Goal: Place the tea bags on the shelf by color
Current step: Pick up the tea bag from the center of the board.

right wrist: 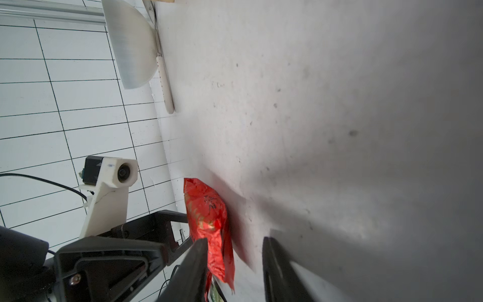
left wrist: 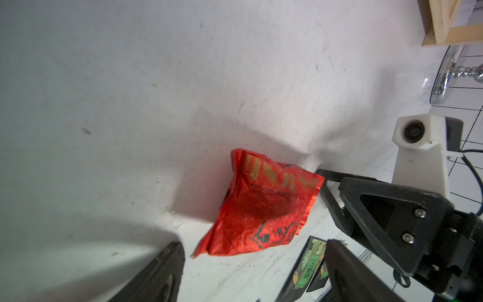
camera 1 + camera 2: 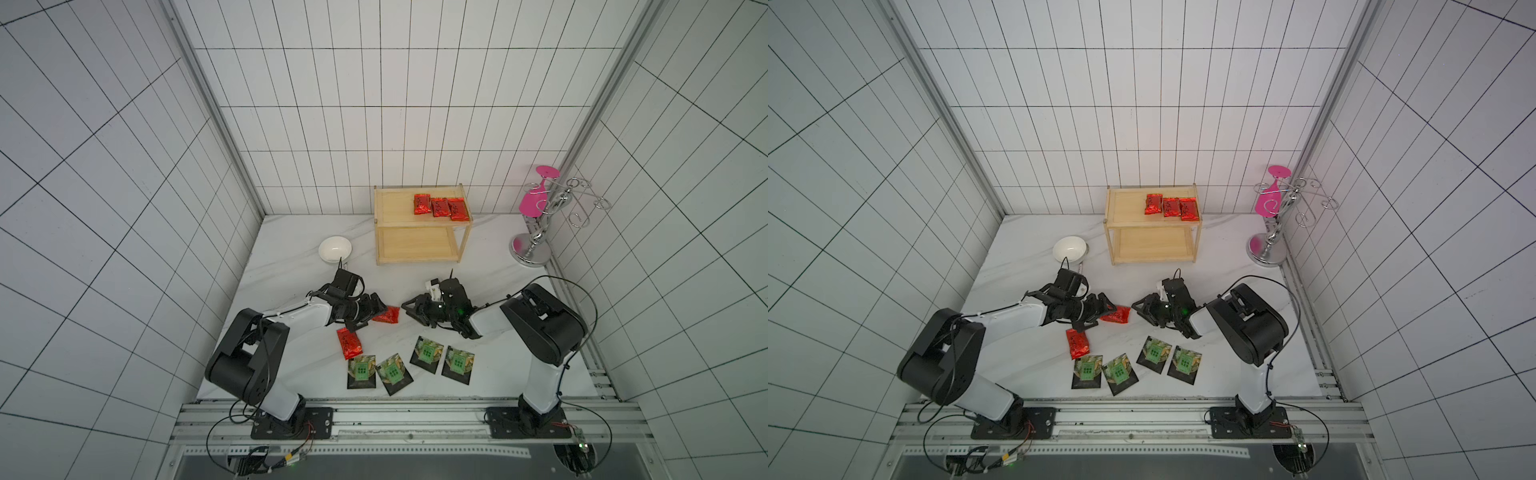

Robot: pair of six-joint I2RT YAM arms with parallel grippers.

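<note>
The wooden shelf point(image 3: 419, 249) point(image 3: 1152, 251) stands at the back with three red tea bags point(image 3: 439, 207) point(image 3: 1170, 206) on its top board; its lower board is bare. One red tea bag point(image 3: 386, 314) point(image 3: 1116, 314) point(image 2: 261, 206) point(image 1: 209, 222) is tilted up off the table between the two grippers. My left gripper point(image 3: 379, 311) point(image 3: 1111, 311) point(image 2: 253, 245) is open, just short of it. My right gripper point(image 3: 406, 311) point(image 3: 1136, 309) point(image 1: 235, 240) straddles its edge, one finger against the foil, a gap at the other. Another red bag point(image 3: 349, 343) and several black tea bags point(image 3: 427, 354) point(image 3: 1154, 351) lie nearer the front.
A white bowl point(image 3: 335, 248) point(image 3: 1069, 248) with a thin white stick point(image 1: 164, 83) beside it sits left of the shelf. A chrome wire stand point(image 3: 536, 241) point(image 3: 1268, 245) holding a pink glass point(image 3: 534, 199) is at the back right. Tiled walls close in on three sides.
</note>
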